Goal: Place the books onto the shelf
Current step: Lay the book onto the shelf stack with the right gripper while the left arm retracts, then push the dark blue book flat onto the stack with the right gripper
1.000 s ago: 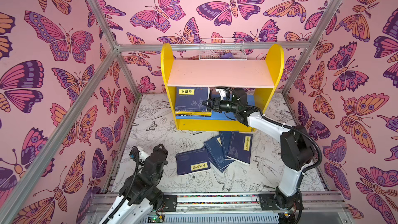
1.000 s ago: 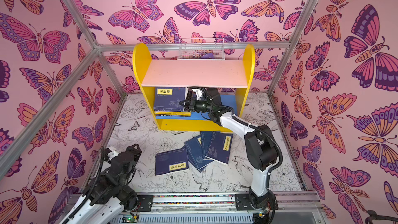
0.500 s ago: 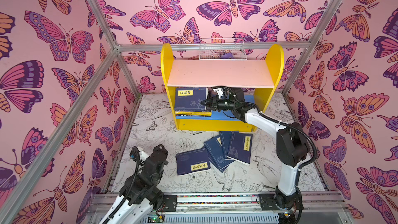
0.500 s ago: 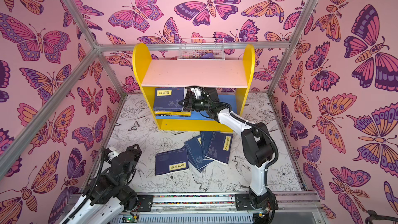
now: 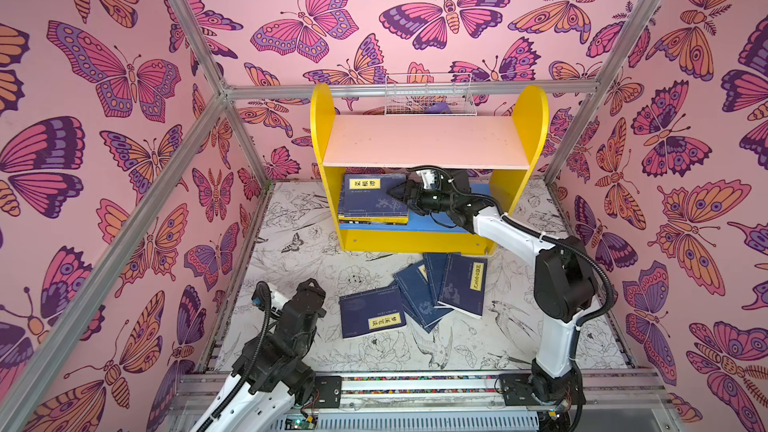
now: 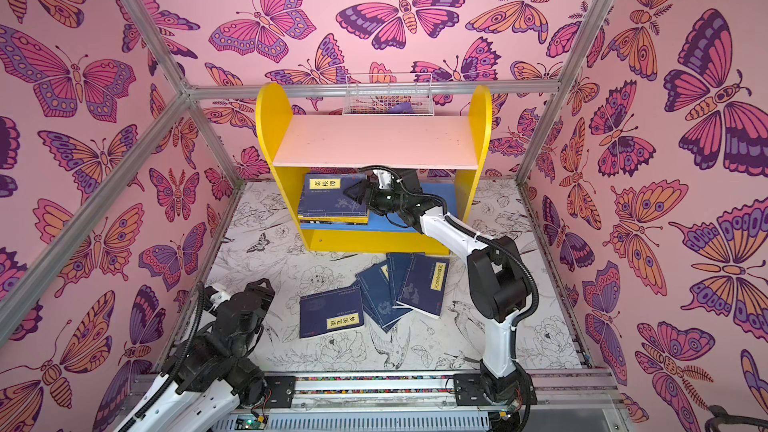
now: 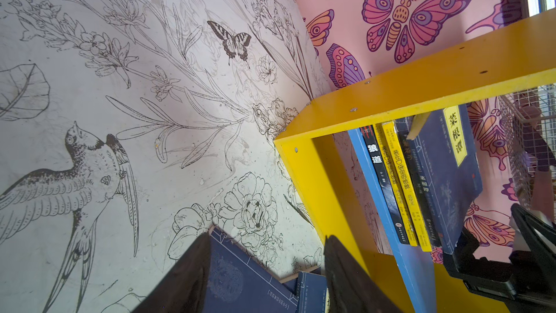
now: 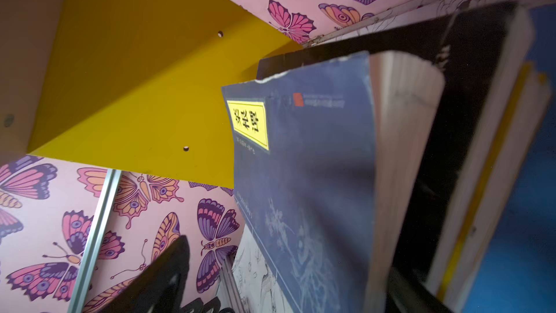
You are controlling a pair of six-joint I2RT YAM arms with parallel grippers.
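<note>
The shelf (image 5: 322, 126) (image 6: 374, 141) stands at the back, yellow-sided with a pink upper board. On its blue lower board lies a stack of books (image 5: 372, 199) (image 6: 332, 199), a navy one with a yellow label on top. My right gripper (image 5: 395, 195) (image 6: 353, 193) reaches under the pink board, open, its fingers astride that navy book (image 8: 301, 161) with a gap showing at one finger (image 8: 177, 245). Several navy books (image 5: 372, 315) (image 5: 463, 284) (image 6: 330, 311) lie on the floor. My left gripper (image 5: 309, 288) (image 7: 267, 237) hangs open and empty beside them.
A white wire basket (image 5: 428, 95) (image 6: 388, 95) sits behind the shelf's top. Butterfly-papered walls and metal frame bars close in the floor on three sides. A rail (image 5: 415, 384) runs along the front. Black and yellow spines (image 7: 391, 176) show in the stack.
My right gripper has gone from shut to open, letting go of the navy book on the stack. The left arm has not moved.
</note>
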